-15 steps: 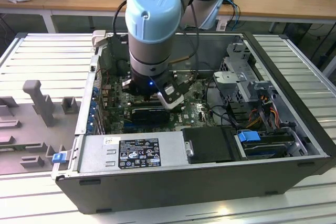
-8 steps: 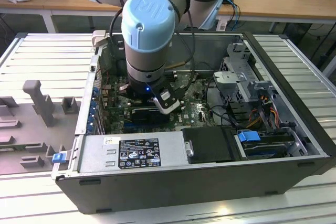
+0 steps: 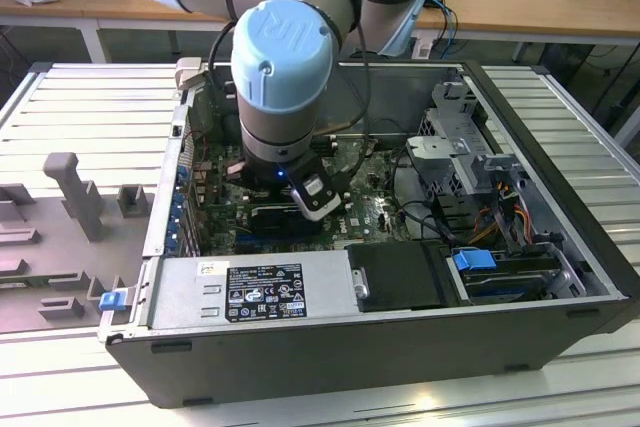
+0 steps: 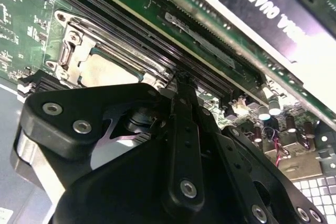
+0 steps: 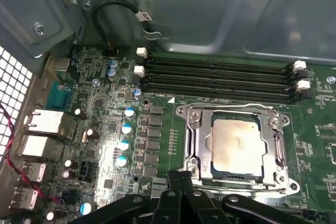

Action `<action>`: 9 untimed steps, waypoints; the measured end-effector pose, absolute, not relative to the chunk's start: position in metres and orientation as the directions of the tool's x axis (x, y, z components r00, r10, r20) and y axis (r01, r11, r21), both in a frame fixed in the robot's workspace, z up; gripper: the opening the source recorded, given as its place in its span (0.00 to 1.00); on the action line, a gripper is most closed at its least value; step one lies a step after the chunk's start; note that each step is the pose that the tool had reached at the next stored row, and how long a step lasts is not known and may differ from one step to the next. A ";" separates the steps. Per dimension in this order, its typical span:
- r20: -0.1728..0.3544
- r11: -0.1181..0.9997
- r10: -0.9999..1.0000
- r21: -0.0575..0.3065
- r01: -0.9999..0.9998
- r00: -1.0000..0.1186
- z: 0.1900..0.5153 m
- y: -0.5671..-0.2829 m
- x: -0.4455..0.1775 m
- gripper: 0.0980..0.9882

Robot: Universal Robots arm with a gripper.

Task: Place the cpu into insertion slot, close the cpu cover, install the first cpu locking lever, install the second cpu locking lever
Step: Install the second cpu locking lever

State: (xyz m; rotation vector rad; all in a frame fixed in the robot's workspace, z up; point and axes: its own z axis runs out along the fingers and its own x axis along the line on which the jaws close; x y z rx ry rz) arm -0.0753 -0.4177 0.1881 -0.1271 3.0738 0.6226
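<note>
Inside the open computer case [image 3: 400, 347], which lay on a slatted metal bench [image 3: 80, 107], the arm reached down over the green motherboard [image 3: 385, 212]. On the exterior view's left, well apart from the claw [image 3: 315, 209], a grey moulded fixture [image 3: 70, 187] stood on the bench outside the case. Nearer the camera than the claw, the silver power supply [image 3: 250, 287] ran along the case wall. On the exterior view's right of the claw sat the metal drive cage [image 3: 460, 137] with its orange and black cables [image 3: 500, 222].

In the first wrist view, the claw [image 5: 181, 174] was drawn narrow. Its two black fingertips [image 5: 173, 178] met, with nothing visible between them. The tips hung just beside the near edge of the cpu cover [image 5: 197, 135]. That cover lay flat over the insertion slot [image 5: 206, 148]. The cpu [image 5: 236, 145] was seated in the slot, its pale metal face showing through the cover's window. Beyond the cover, farther from the claw, ran the long black memory slots [image 5: 215, 77]. A row of blue-topped capacitors [image 5: 126, 129] and the rear ports [image 5: 42, 129] lay off to one side.

In the second wrist view, the claw [image 4: 182, 80] pointed toward the memory slots [image 4: 131, 30]. The cpu [image 4: 107, 69] sat under its cover [image 4: 79, 45] close beside the tip. A long black card [image 4: 252, 3] stood beyond the slots.
</note>
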 end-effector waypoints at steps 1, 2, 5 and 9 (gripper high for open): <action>-0.019 0.918 -0.079 0.390 -0.080 -0.997 0.187 -0.418 -0.076 0.01; -0.019 0.917 -0.079 0.392 -0.080 -0.997 0.186 -0.418 -0.076 0.01; -0.019 0.916 -0.079 0.393 -0.080 -0.997 0.187 -0.418 -0.077 0.01; -0.019 0.916 -0.079 0.393 -0.080 -0.997 0.190 -0.417 -0.077 0.01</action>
